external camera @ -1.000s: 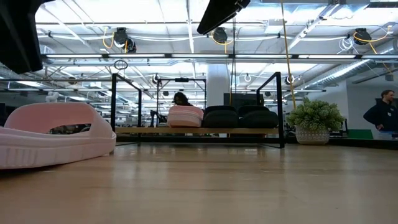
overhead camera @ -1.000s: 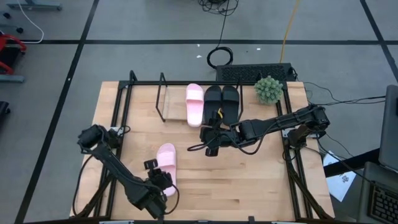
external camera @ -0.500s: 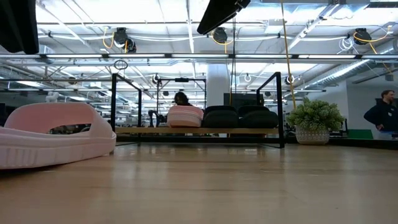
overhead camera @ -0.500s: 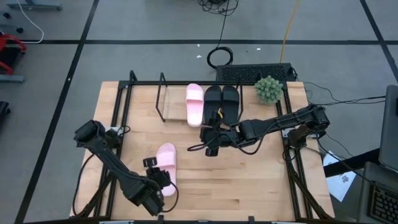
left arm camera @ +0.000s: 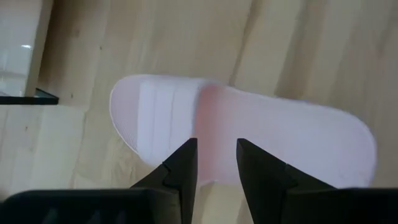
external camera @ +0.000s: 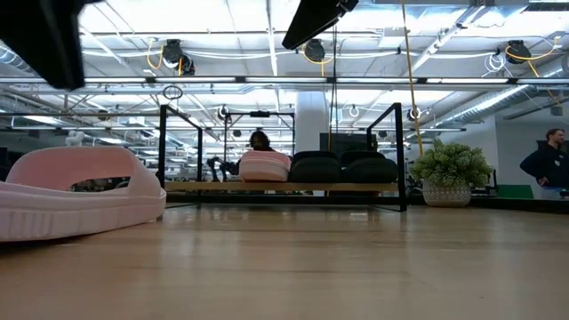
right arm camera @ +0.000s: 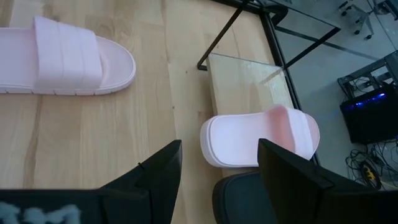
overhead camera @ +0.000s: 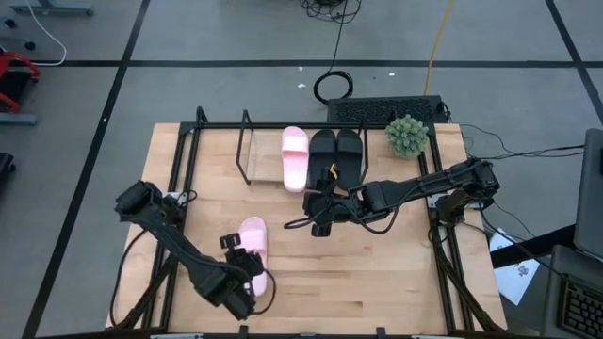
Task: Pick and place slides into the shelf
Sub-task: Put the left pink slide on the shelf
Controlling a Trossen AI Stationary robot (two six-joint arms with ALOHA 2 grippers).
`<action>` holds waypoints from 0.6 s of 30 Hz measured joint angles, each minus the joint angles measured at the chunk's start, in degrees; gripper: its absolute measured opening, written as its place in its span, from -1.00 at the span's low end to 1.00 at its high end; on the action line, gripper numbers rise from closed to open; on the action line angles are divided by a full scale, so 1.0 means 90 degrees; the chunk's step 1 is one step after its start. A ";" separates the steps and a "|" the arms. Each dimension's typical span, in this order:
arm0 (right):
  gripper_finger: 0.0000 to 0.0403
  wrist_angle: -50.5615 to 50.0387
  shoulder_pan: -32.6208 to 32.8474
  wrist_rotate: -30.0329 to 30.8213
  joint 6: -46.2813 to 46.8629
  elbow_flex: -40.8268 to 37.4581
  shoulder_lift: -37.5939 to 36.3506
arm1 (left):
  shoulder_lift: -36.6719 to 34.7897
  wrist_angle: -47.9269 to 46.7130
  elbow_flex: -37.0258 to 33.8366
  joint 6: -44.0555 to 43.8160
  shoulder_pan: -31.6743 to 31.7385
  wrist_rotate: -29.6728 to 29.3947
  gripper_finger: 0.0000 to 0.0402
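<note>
Clearly we are on the last of the slides: one pink slide [overhead camera: 295, 156] and the black pair [overhead camera: 336, 155] already sit on the shelf [overhead camera: 264, 162], and the loose pink slide [overhead camera: 252, 241] lies on the table [overhead camera: 377, 273], well apart from the shelf, toward the near left. Our left gripper [left arm camera: 216, 157] hangs just above it, fingers slightly apart with nothing between them, lined up near the long edge beside the strap. We judge this to be the approach before the grasp. The next move calls for lowering until the fingers straddle the edge or the strap, pinching, then carrying the slide to the bare part of the board left of its mate.

Our right gripper [right arm camera: 218, 163] waits open mid-table just short of the shelf, looking at the shelved pink slide and a bit of a black one.

From above, the left arm covers the near end of the loose slide, so how the fingers stand there is hard to read. At table height we see only its toe end at the frame's edge, and our left gripper's dark fingers above it. The left gripper is a little above the slide, clear of it.
</note>
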 joint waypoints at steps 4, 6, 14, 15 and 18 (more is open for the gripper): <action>0.00 -0.0031 0.0000 0.0000 0.0001 0.0000 0.0000 | -0.0005 0.0324 -0.0174 -0.0195 0.0063 0.0015 -0.43; 0.00 -0.0032 0.0000 -0.0002 0.0000 0.0000 0.0000 | 0.0006 0.0519 -0.0296 -0.0106 0.0061 0.0071 -0.43; 0.00 -0.0049 0.0000 -0.0002 -0.0002 0.0000 0.0000 | 0.0000 0.0486 -0.0607 -0.0294 0.0114 0.0009 -0.43; 0.00 -0.0049 0.0000 -0.0002 -0.0002 0.0000 0.0000 | 0.0000 0.0497 -0.0671 -0.0321 0.0114 0.0009 -0.43; 0.00 -0.0046 0.0000 -0.0001 -0.0002 0.0000 0.0000 | 0.0000 0.0488 -0.0808 -0.0324 0.0109 0.0009 -0.43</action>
